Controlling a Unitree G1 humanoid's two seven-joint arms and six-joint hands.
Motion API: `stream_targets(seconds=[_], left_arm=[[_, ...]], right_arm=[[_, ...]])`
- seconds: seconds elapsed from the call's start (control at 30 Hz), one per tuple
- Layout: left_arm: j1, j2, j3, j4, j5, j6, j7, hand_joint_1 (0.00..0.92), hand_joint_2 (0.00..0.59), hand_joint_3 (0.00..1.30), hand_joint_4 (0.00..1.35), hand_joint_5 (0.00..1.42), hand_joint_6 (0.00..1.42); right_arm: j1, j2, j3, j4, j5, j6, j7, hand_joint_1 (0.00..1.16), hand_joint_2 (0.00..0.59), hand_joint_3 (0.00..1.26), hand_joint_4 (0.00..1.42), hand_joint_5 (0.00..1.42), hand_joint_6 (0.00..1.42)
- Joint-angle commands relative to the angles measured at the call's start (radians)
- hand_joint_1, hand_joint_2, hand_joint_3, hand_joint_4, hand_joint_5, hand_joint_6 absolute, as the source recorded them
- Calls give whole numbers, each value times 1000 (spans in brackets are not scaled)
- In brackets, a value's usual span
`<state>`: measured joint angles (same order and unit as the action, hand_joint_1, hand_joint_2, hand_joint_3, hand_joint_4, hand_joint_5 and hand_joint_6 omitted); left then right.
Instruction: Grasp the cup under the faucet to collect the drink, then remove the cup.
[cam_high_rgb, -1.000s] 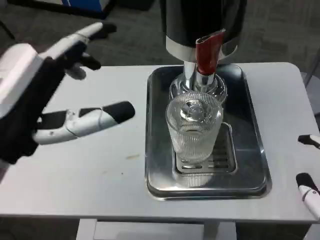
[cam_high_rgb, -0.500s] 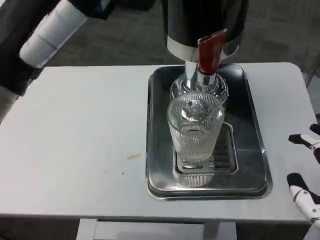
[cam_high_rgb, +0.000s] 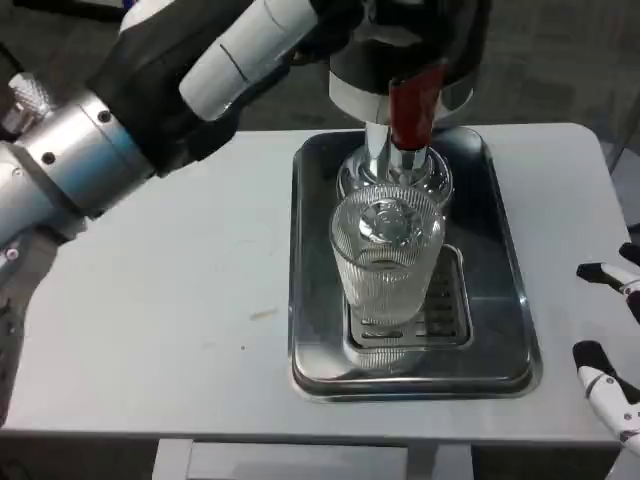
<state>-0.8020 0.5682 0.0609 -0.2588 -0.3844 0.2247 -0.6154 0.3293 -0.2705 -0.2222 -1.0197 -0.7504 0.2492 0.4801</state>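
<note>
Since 0.5 s ago the left hand (cam_high_rgb: 250, 50) has swung in from the upper-left corner toward the dispenser (cam_high_rgb: 410, 40); its forearm now crosses the table's (cam_high_rgb: 150, 300) far-left side and its fingers reach the dispenser body beside the red lever (cam_high_rgb: 412, 105). Those fingers are apart; whether they are pressed on anything I cannot tell; they merge with the dark housing. Right hand (cam_high_rgb: 610, 370) sits at the table's right edge, fingertips apart, holding nothing. Cup (cam_high_rgb: 387, 262) stands upright on the grate of the steel tray (cam_high_rgb: 310, 300), directly under the faucet (cam_high_rgb: 395, 165), untouched; I see no clear liquid level through the ribbed glass. Judgement: step in hand is working the lever. To do it well, press the lever squarely without nudging the faucet, hold the cup centred under the stream, and release before the rim is reached. Risk: overflow, or the cup sliding on the grate.
</note>
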Motion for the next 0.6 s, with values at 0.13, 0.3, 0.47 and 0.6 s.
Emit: stream_targets(seconds=[0.13,0.3,0.47,0.6], left_arm=[[-37,-37,-51,61,41,-4,-18,0,40,206,185,297,213],[-30,-58,-92,91,76,-12,-29,0,40,205,178,293,196],[-13,-61,-121,99,116,-24,-53,0,41,202,178,286,193],[-2,-56,-138,104,148,-39,-70,0,41,198,173,284,192]], right_arm=[[22,11,0,-1,9,-7,-20,331,516,156,0,0,31],[29,8,-10,-4,22,-6,-22,331,516,156,0,0,31],[30,3,-24,-6,37,-1,-17,331,516,156,0,0,31],[33,-2,-31,-7,48,0,-16,331,516,156,0,0,31]])
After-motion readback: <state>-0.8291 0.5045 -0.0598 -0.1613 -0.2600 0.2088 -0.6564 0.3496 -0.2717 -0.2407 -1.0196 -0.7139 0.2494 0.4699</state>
